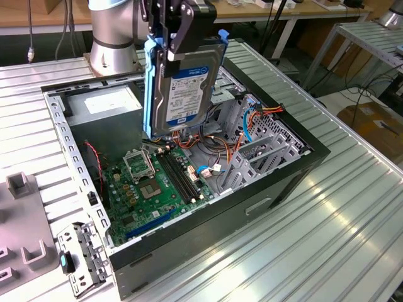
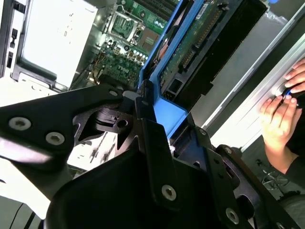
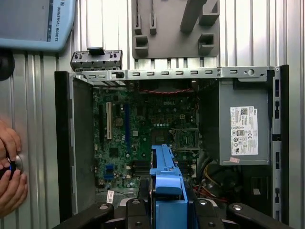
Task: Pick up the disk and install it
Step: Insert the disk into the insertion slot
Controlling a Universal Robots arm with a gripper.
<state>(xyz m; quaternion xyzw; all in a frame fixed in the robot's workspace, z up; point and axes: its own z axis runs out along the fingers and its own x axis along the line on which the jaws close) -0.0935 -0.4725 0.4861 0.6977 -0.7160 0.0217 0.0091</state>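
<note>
The gripper [image 1: 175,34] is clamped on the top edge of the disk [image 1: 187,94], which hangs upright in its blue carrier over the open computer case [image 1: 296,167] and its motherboard [image 1: 151,189], apparently touching neither. A person's hand [image 2: 279,117] rests on the table [image 1: 352,220] beside the case.

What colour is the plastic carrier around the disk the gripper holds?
The carrier is blue, clearest in the exterior view, edging the disk in the gripper.
</note>
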